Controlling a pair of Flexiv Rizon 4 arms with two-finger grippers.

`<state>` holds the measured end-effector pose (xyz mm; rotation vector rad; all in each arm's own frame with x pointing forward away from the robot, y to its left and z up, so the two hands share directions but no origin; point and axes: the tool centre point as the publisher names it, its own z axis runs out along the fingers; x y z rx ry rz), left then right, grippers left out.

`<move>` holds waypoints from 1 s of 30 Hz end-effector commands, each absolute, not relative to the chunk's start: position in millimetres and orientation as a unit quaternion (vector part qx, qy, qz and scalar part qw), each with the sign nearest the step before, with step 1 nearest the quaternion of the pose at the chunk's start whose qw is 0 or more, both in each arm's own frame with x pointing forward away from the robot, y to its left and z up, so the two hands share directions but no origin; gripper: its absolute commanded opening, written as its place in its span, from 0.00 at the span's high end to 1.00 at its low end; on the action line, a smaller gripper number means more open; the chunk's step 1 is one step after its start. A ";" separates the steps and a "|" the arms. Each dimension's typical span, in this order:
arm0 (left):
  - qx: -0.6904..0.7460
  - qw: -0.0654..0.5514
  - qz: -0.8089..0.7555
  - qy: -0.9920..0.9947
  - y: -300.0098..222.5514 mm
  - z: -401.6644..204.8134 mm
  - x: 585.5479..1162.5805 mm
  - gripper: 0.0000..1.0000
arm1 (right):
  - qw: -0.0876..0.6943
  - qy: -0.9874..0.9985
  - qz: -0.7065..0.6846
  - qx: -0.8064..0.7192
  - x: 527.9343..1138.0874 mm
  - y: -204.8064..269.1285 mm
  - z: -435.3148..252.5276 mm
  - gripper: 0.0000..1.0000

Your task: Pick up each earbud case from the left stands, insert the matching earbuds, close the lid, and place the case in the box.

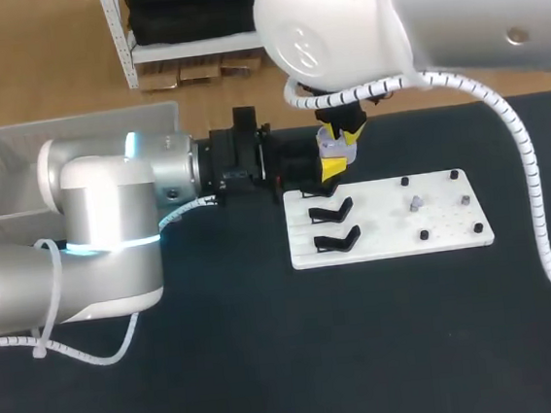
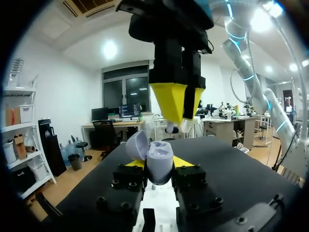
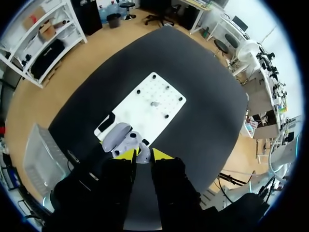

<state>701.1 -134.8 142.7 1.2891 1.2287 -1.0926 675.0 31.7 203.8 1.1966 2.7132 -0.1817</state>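
Left gripper [image 2: 159,165] fingers are clamped on both sides of a lavender earbud case [image 2: 160,155], which is held in the air just off the far left corner of the white board [image 1: 434,235]. The case is kept with its lid swung open and its hollow facing upward, apparently so that it can be loaded from above while it is steadied. The right gripper [image 2: 175,115] is hung directly over the open case, with its yellow tips drawn close together. A small pale earbud [image 2: 171,128] appears to be pinched at those tips, just above the case and not yet seated in it. The insertion step is judged to be in hand, with careful alignment over the hollow needed.

A second earbud [image 1: 414,204] is left lying on the right half of the board. Three empty black stands [image 1: 335,241] are fixed along the board's left edge. The board is laid on a black table [image 1: 271,363]. A white mesh box [image 1: 7,159] is set well to the left of the board, beyond the left arm, ready for the finished case.
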 end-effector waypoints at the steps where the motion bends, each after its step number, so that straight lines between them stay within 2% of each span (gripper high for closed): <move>1: 0.531 0.507 -0.451 0.507 -134.5 141.1 699.9 1.00 | 0.084 0.909 -0.060 0.404 677.5 33.1 202.1 1.00; 30: 0.531 0.507 -0.451 0.507 -134.5 141.1 699.9 1.00 | 0.071 0.906 -0.053 0.414 685.3 34.9 195.1 1.00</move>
